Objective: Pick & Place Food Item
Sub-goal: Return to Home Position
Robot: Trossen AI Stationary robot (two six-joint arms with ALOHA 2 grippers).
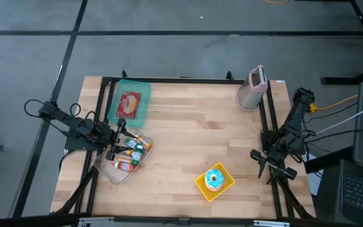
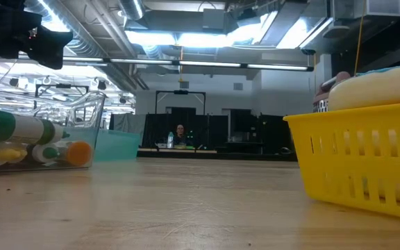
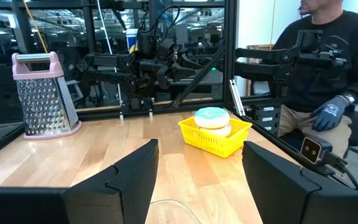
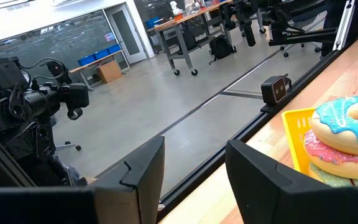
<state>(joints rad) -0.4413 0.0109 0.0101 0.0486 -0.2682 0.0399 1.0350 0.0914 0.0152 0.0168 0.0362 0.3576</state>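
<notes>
A yellow basket (image 1: 214,183) stands near the table's front edge, right of centre, holding a blue-iced donut (image 4: 347,121) stacked on a pink one (image 4: 328,152). A red food packet (image 1: 128,103) lies on a teal tray (image 1: 142,94) at the far left. My left gripper (image 3: 197,186) stands open at the table's left edge, level, above a clear tub (image 1: 123,162) of small bottles. My right gripper (image 4: 194,177) stands open at the right edge, level, with the basket (image 4: 297,134) off to one side of it. Nothing is between either pair of fingers.
A pink-handled metal grater (image 1: 252,89) stands upright at the far right corner. A black frame (image 1: 181,79) runs round the table's edges. A person (image 3: 328,62) sits just beyond the table's near edge. Bare wood lies between the tub and the basket (image 2: 360,160).
</notes>
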